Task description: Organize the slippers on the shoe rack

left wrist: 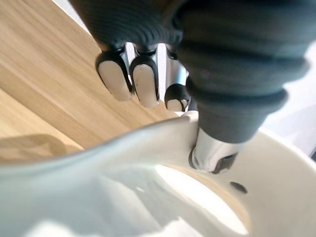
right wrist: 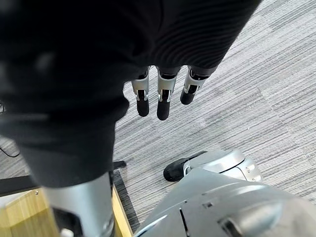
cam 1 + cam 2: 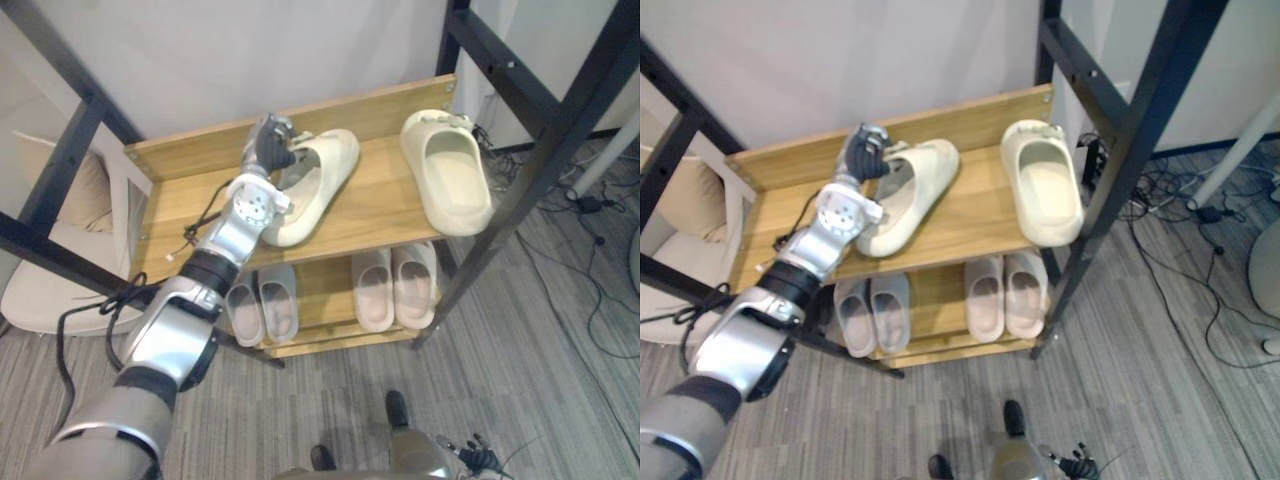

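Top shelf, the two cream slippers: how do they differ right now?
The left slipper is pinched by the left hand; the right slipper lies free. The left slipper sits diagonally, the right slipper points roughly straight back. Both are cream, on the top shelf.

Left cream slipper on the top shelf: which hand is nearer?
Left. The left hand pinches the rim of the cream foam slipper; the right hand hangs away over grey carpet.

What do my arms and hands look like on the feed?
Left arm: silver-grey shells, black joint bands, a white round disc at the wrist. Left hand: dark ribbed cover, silver fingers with dark tips. Right hand: the same cover and fingers.
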You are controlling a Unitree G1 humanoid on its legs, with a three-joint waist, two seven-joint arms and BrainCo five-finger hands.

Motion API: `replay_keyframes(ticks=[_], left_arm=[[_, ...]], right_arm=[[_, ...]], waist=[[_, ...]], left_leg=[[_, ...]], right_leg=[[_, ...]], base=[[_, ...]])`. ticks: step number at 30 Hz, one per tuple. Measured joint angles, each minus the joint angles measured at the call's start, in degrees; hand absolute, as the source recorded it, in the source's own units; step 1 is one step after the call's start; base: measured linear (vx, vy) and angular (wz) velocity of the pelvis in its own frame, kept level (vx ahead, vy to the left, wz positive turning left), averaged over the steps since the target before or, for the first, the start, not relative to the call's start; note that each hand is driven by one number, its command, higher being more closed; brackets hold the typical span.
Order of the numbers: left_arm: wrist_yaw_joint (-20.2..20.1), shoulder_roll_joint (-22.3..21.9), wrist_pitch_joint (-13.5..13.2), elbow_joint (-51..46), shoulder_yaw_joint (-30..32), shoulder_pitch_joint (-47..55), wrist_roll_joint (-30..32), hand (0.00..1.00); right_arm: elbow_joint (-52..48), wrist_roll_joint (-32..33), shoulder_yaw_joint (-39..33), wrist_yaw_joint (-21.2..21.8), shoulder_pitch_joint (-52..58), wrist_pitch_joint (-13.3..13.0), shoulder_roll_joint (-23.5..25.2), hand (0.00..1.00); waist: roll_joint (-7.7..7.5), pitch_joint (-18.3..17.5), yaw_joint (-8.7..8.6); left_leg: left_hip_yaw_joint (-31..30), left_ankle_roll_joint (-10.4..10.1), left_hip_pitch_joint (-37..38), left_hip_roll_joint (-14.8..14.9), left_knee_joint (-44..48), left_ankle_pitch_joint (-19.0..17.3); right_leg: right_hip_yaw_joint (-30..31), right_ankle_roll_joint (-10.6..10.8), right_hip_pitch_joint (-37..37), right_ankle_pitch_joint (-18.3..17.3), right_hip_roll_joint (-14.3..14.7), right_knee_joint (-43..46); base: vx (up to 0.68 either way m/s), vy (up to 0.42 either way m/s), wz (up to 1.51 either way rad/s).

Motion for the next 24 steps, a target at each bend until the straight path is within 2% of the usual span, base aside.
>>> replay_keyframes(ticks=[4, 5, 21, 24], left_arm=[[0.2, -3.0, 0.0, 0.0, -0.1, -1.1, -1.6, 1.0], [0.1, -3.7, 0.0, -0.1, -0.1, -1.5, -2.0, 0.0], [-0.3, -4.9, 0.1, -0.4, -1.2, -1.2, -5.9, 0.0], [-0.7, -4.8, 0.0, -0.5, -1.1, -1.2, -8.2, 0.0]], right_arm=[[-1.5, 0.0, 0.0, -0.1, 0.8, 0.0, 0.0, 0.0], [-1.5, 0.0, 0.0, -0.1, 0.8, 0.0, 0.0, 0.0], [-1.5, 0.0, 0.2, -0.1, 0.8, 0.0, 0.0, 0.0], [-1.5, 0.0, 0.2, 0.0, 0.8, 0.1, 0.0, 0.0]], waist=[[0.07, 0.0, -0.06], [0.08, 0.1, -0.12], [0.4, 0.2, -0.99], [0.43, 0.2, -0.98]], left_leg=[[0.1, 0.5, -0.6, -0.3, 0.2, -0.1], [0.1, 0.5, -0.6, -0.4, 0.2, -0.1], [-1.1, 0.6, 0.6, -0.3, 0.1, -0.2], [-1.2, 0.6, 0.7, -0.2, 0.1, -0.2]], right_leg=[[0.4, 0.3, -0.9, 0.0, -0.3, 0.5], [0.4, 0.4, -1.0, 0.0, -0.3, 0.8], [-1.1, 0.4, 1.2, 0.0, -0.2, -0.1], [-1.5, 0.4, 1.3, 0.0, -0.2, -0.1]], base=[[0.0, 0.001, -0.01], [0.0, 0.0, 0.0], [0.0, -0.004, 0.04], [0.0, -0.006, 0.02]])
